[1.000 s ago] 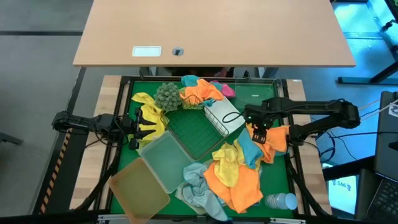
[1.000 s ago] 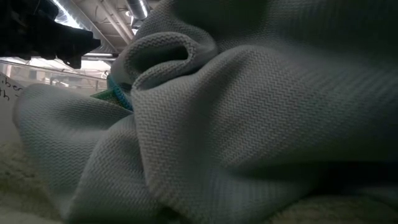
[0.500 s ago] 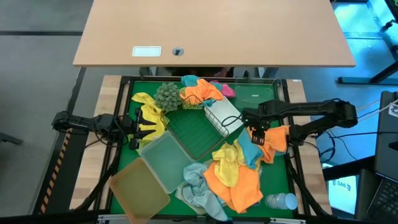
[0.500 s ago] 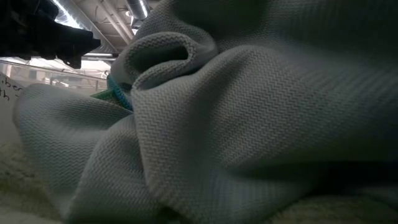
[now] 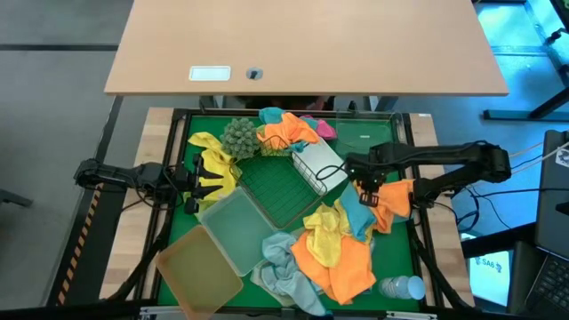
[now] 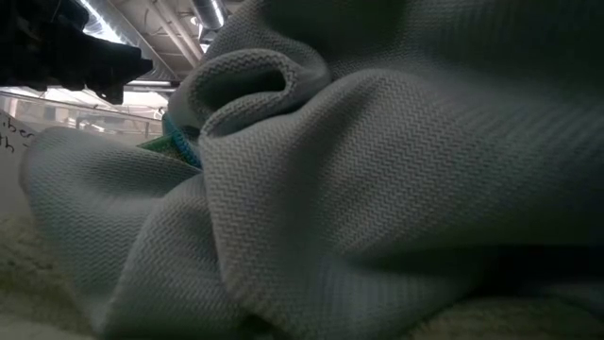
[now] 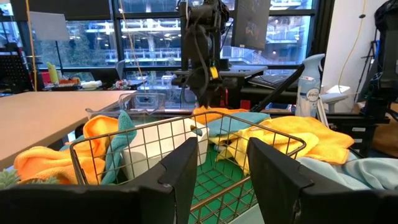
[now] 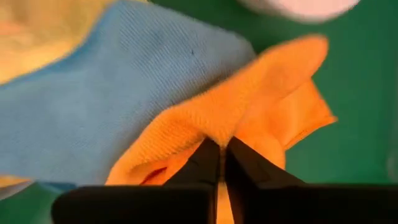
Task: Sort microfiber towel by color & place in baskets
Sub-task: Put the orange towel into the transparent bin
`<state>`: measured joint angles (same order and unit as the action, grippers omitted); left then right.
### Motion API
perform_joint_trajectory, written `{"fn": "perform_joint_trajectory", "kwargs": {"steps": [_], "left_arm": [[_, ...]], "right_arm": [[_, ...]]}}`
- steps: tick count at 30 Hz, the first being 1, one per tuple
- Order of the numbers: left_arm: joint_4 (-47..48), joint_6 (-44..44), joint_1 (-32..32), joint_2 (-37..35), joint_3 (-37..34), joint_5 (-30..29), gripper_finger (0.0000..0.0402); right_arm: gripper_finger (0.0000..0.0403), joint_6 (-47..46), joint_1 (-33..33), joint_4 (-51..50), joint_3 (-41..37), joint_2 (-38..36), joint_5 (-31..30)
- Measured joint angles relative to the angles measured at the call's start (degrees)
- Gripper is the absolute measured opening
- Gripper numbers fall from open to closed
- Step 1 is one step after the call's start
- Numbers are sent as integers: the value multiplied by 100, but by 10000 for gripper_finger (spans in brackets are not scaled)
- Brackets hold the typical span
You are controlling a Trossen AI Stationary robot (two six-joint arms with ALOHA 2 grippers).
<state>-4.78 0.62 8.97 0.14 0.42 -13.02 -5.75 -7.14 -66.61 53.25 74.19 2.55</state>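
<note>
Change: the right gripper (image 5: 366, 188) has slid a little toward 9 o'clock since a second ago, and its fingers have come together.
Right grip: the two fingers (image 8: 205, 163) are pinched on a fold of the orange towel (image 8: 245, 127), which lies partly on a light blue towel (image 8: 118, 106).
Why there: orange cloths must go in one basket, so it nips the raised fold, the easiest bit to lift.
Right arm pose: it reaches in from 3 o'clock, wrist bent down over the cloth pile, near the white basket (image 5: 320, 166).
Left gripper (image 5: 197, 182): it waits at 9 o'clock, fingers apart, holding nothing, pointing at the brown wire basket (image 7: 186, 140).
Other baskets: the frosted clear basket (image 5: 236, 229) and amber basket (image 5: 197, 271) sit toward 7 o'clock.
More towels: a yellow towel (image 5: 216, 163) lies by the left gripper.
</note>
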Motion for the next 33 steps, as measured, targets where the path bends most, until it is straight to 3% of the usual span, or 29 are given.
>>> {"fn": "perform_joint_trajectory", "kwargs": {"steps": [5,11,18,25,30,33], "left_arm": [[0,0,0,2,0,-2,136],[-2,15,-1,2,-1,-261,136],[0,12,-1,1,-1,-402,136],[-1,9,-1,0,0,-404,136],[0,7,-1,1,0,-405,136],[-1,1,-1,1,-1,-407,136]], "right_arm": [[5,374,-5,-679,1133,0,-254],[5,722,-60,-1332,2841,-4,-1487],[4,1331,-627,-1410,4343,-9,-2504],[3,1866,-1634,-1334,4891,-11,-3163],[2,2142,-2473,-1201,4901,-4,-3132],[2,2154,-2890,-1211,4903,63,-2716]]}}
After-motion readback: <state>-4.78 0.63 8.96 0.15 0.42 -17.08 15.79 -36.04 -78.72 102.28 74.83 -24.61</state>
